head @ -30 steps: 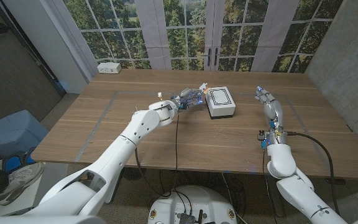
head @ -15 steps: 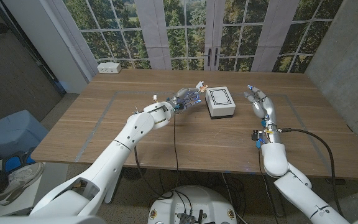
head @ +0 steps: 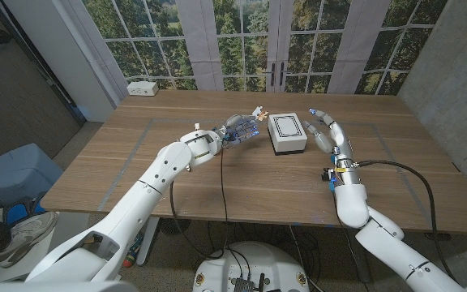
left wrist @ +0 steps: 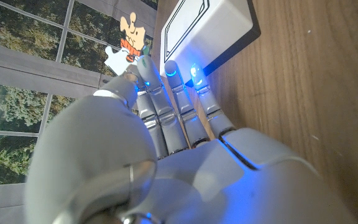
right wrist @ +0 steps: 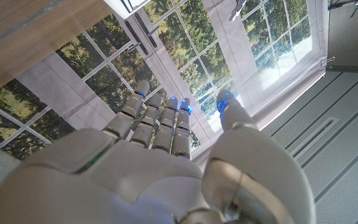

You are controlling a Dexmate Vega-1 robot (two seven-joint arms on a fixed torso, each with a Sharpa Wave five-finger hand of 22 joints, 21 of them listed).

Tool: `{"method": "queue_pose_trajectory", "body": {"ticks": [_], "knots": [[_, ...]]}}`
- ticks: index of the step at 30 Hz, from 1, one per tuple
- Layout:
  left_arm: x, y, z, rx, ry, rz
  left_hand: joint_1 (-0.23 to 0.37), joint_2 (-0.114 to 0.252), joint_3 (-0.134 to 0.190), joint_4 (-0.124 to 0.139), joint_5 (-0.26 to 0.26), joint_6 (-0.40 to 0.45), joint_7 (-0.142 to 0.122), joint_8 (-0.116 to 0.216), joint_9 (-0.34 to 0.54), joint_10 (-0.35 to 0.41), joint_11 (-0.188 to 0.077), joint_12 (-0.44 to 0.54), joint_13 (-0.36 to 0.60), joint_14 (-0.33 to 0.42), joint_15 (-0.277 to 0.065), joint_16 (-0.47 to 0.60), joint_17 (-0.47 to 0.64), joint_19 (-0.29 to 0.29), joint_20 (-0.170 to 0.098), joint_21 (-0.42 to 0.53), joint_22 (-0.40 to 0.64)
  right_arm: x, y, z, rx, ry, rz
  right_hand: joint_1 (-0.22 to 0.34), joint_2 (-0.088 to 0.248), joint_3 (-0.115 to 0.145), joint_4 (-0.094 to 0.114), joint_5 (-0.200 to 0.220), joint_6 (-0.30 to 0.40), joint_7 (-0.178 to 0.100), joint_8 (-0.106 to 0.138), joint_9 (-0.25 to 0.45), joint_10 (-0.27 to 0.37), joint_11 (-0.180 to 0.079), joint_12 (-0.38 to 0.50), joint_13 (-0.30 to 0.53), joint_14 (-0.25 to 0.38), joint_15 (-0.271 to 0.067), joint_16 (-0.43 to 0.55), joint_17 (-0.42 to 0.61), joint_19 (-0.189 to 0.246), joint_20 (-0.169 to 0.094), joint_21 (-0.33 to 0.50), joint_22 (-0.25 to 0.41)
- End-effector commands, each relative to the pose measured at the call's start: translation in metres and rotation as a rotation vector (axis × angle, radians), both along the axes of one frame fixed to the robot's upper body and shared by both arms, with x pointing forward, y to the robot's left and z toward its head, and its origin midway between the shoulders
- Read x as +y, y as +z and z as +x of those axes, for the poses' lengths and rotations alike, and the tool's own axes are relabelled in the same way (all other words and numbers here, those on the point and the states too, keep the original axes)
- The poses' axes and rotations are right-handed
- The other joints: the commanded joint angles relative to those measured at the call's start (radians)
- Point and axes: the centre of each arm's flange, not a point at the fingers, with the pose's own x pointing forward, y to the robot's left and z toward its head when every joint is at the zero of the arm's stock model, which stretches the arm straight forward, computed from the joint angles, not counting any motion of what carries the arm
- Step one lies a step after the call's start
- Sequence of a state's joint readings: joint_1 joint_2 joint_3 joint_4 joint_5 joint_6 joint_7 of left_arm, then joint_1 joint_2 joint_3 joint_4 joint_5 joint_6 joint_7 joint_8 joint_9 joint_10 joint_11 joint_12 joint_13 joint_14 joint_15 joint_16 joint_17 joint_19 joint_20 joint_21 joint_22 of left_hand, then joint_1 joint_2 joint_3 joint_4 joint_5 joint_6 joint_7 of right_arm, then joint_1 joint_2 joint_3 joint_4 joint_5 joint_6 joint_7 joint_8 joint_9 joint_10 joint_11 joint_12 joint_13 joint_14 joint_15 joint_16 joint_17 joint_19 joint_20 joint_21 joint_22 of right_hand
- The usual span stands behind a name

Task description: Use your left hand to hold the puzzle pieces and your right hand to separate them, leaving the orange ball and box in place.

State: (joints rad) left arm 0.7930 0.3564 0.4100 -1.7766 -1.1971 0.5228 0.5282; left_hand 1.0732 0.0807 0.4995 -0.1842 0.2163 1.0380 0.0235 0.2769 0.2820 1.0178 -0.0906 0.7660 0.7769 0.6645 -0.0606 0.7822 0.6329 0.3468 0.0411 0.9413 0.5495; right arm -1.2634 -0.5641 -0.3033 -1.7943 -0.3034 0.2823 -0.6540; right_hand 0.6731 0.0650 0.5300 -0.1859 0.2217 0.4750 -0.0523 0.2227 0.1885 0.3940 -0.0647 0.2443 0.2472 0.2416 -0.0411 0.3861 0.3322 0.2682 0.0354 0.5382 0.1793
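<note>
Up by the glossy white box (head: 288, 134): left hand (head: 239, 126) pinching flat, knobbed puzzle pieces (left wrist: 127, 41) at its fingertips; right hand (head: 326, 128) raised, fingers spread, empty.

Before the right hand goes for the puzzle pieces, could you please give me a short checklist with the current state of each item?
1. Left robot hand holds the puzzle pieces at its fingertips, lifted off the table: ok.
2. Right robot hand is free, fingers spread, holding nothing: ok.
3. White box sits between the two hands, so the right hand must pass over or around it: not ok.
4. Box standing flat on the table, untouched: ok.
5. Orange ball in place: cannot tell.
6. Pieces still joined: cannot tell.
</note>
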Motion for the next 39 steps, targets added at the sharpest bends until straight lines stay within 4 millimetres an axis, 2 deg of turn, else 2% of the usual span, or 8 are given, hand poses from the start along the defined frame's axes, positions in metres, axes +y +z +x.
{"method": "queue_pose_trajectory", "body": {"ticks": [1, 6, 12, 25, 33, 35, 39], "knots": [[0.01, 0.008, -0.007, 0.035, -0.01, 0.001, 0.014, 0.002, -0.009, 0.0, 0.005, 0.079, 0.074, -0.003, 0.017, 0.002, 0.007, 0.01, 0.005, 0.01, -0.119, 0.003, 0.003, -0.007, 0.0, 0.013, 0.005, 0.019, 0.009, -0.001, -0.067, -0.074, -0.142, 0.039, -0.006, -0.004, -0.005, 0.005, 0.006, -0.021, 0.001, 0.005, -0.004, -0.022, -0.002, 0.006, -0.002, -0.096, 0.009, 0.008, 0.023, -0.006, 0.004, 0.003], [0.013, 0.012, -0.008, 0.033, -0.007, 0.006, 0.02, 0.002, -0.015, -0.001, 0.007, 0.085, 0.076, -0.003, 0.023, 0.009, 0.006, 0.016, 0.006, 0.016, -0.118, 0.005, 0.002, -0.011, 0.002, 0.024, 0.009, 0.025, 0.01, 0.001, -0.098, -0.112, -0.169, 0.077, -0.031, -0.009, -0.01, -0.003, 0.019, -0.042, 0.005, 0.005, -0.006, -0.035, -0.002, 0.009, 0.001, -0.11, 0.012, 0.011, 0.041, -0.013, 0.007, 0.003], [0.013, 0.015, -0.006, 0.046, -0.036, -0.003, 0.024, -0.003, -0.023, -0.001, 0.011, 0.094, 0.077, -0.004, 0.031, 0.016, 0.009, 0.022, 0.005, 0.02, -0.119, 0.004, -0.001, -0.014, 0.0, 0.04, 0.013, 0.032, 0.012, 0.003, -0.131, -0.136, -0.218, 0.11, -0.047, -0.014, -0.008, -0.012, 0.025, -0.052, 0.006, 0.005, -0.006, -0.047, -0.001, 0.011, 0.005, -0.12, 0.017, 0.014, 0.051, -0.021, 0.009, 0.003], [0.019, 0.017, -0.006, 0.085, -0.086, -0.005, 0.047, -0.008, -0.032, -0.004, 0.021, 0.111, 0.085, -0.005, 0.049, 0.03, 0.016, 0.034, 0.005, 0.029, -0.118, 0.007, -0.002, -0.021, -0.001, 0.071, 0.021, 0.049, 0.016, 0.008, -0.198, -0.162, -0.316, 0.138, -0.047, -0.02, 0.002, -0.019, 0.045, -0.06, 0.01, 0.006, 0.002, -0.05, 0.004, 0.015, 0.009, -0.13, 0.025, 0.021, 0.062, -0.03, 0.01, 0.004], [0.022, 0.017, -0.006, 0.104, -0.105, 0.003, 0.056, -0.012, -0.036, -0.003, 0.028, 0.12, 0.089, -0.006, 0.058, 0.034, 0.015, 0.042, 0.01, 0.035, -0.115, 0.008, 0.0, -0.024, 0.001, 0.087, 0.025, 0.058, 0.015, 0.012, -0.252, -0.202, -0.356, 0.163, -0.046, -0.023, 0.003, -0.023, 0.061, -0.073, 0.012, 0.006, 0.009, -0.07, 0.007, 0.017, 0.01, -0.145, 0.031, 0.027, 0.073, -0.042, 0.013, 0.004], [0.024, 0.018, -0.006, 0.1, -0.105, 0.007, 0.057, -0.014, -0.038, -0.003, 0.031, 0.124, 0.091, -0.005, 0.06, 0.039, 0.015, 0.043, 0.006, 0.037, -0.117, 0.006, -0.003, -0.023, 0.001, 0.092, 0.026, 0.062, 0.016, 0.013, -0.26, -0.205, -0.376, 0.175, -0.045, -0.026, 0.003, -0.026, 0.071, -0.086, 0.014, 0.006, 0.009, -0.076, 0.008, 0.018, 0.012, -0.153, 0.034, 0.03, 0.078, -0.047, 0.014, 0.004], [0.025, 0.018, -0.006, 0.108, -0.114, 0.01, 0.061, -0.016, -0.039, -0.003, 0.035, 0.128, 0.091, -0.006, 0.065, 0.039, 0.015, 0.046, 0.008, 0.04, -0.118, 0.006, -0.002, -0.024, 0.001, 0.1, 0.027, 0.065, 0.017, 0.013, -0.282, -0.211, -0.392, 0.181, -0.046, -0.028, 0.004, -0.027, 0.075, -0.09, 0.014, 0.006, 0.01, -0.077, 0.008, 0.019, 0.012, -0.155, 0.036, 0.032, 0.081, -0.051, 0.015, 0.005]]}}
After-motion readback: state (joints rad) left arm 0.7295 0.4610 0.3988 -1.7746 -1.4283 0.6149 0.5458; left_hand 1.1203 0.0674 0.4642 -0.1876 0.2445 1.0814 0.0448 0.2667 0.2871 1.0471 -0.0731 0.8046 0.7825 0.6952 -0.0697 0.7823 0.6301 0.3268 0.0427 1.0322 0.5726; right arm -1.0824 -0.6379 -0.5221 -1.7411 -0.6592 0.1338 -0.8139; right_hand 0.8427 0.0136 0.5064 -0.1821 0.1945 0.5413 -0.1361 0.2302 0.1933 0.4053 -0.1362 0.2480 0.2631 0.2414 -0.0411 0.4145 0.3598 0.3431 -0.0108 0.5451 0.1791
